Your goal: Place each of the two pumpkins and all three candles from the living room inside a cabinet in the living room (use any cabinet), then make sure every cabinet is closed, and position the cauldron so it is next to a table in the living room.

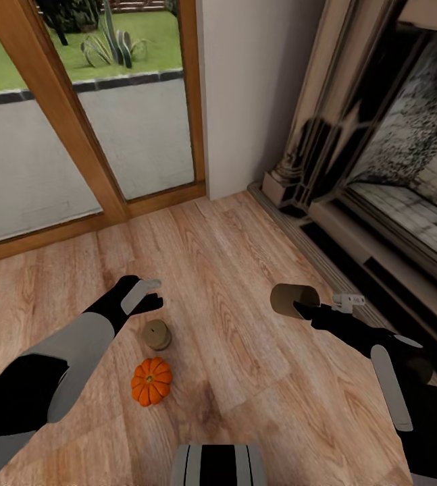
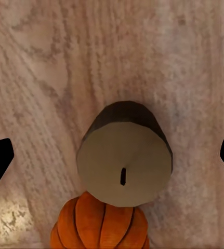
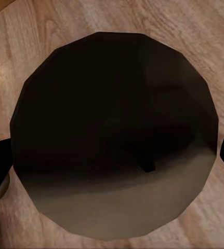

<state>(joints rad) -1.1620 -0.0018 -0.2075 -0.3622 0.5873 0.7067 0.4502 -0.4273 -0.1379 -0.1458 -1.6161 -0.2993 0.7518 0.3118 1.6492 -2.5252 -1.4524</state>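
Pumpkin (image 1: 151,381) and candle (image 1: 157,335) on the wood floor (image 1: 245,256), a second candle (image 1: 292,300) held aloft.

Nearest, the pumpkin sits just beside the upright floor candle. The left gripper (image 1: 152,295) hovers above that candle, fingers spread wide, empty. The right gripper (image 1: 304,306) is clamped on the second candle, tipped sideways. Beyond stand the fireplace (image 1: 387,169) and glass door (image 1: 83,121).

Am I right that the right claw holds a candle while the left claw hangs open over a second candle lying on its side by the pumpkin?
Not quite. The second candle stands upright on the floor, wick up, as the left wrist view shows. The rest holds: the right claw holds a candle, and the left claw hangs open above the second one beside the pumpkin.
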